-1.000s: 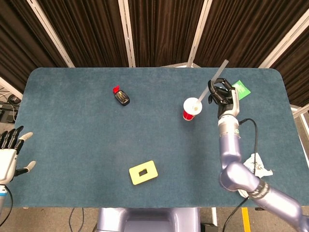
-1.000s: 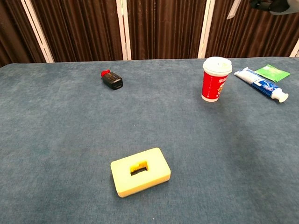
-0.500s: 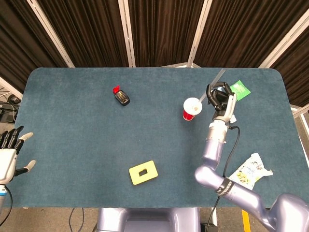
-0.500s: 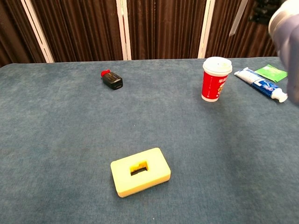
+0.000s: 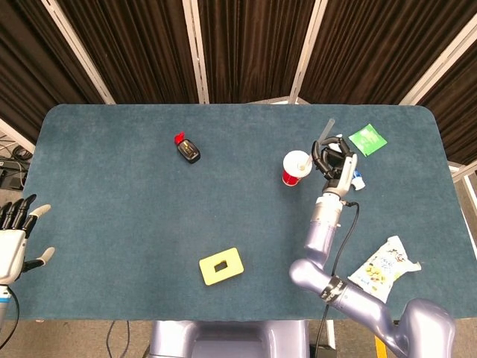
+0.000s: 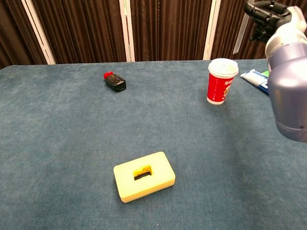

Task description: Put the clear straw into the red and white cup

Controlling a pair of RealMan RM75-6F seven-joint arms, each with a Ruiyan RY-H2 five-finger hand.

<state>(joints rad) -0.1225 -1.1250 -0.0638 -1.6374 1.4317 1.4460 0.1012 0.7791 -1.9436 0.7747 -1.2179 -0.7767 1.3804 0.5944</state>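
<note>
The red and white cup [image 5: 295, 169] [image 6: 221, 81] stands upright with its white lid on, right of the table's middle. My right hand [image 5: 332, 156] [image 6: 264, 13] hovers just right of the cup and above it, pinching the clear straw [image 5: 328, 128] [image 6: 241, 33]. The straw slants down and left; in the chest view its lower end hangs in the air above the lid's right edge, apart from it. My left hand [image 5: 15, 238] stays off the table's left edge with its fingers spread and nothing in it.
A black bottle with a red cap [image 5: 186, 149] [image 6: 114, 81] lies at the back left. A yellow foam block [image 5: 221, 266] [image 6: 144, 176] sits near the front. Behind my right arm are a toothpaste tube [image 6: 253, 76] and a green packet [image 5: 368, 139]. A snack bag [image 5: 384, 261] lies front right.
My right hand has moved down toward the cup with the straw, which now stands steeper. Its forearm has swung into the chest view. The left hand has not moved.
</note>
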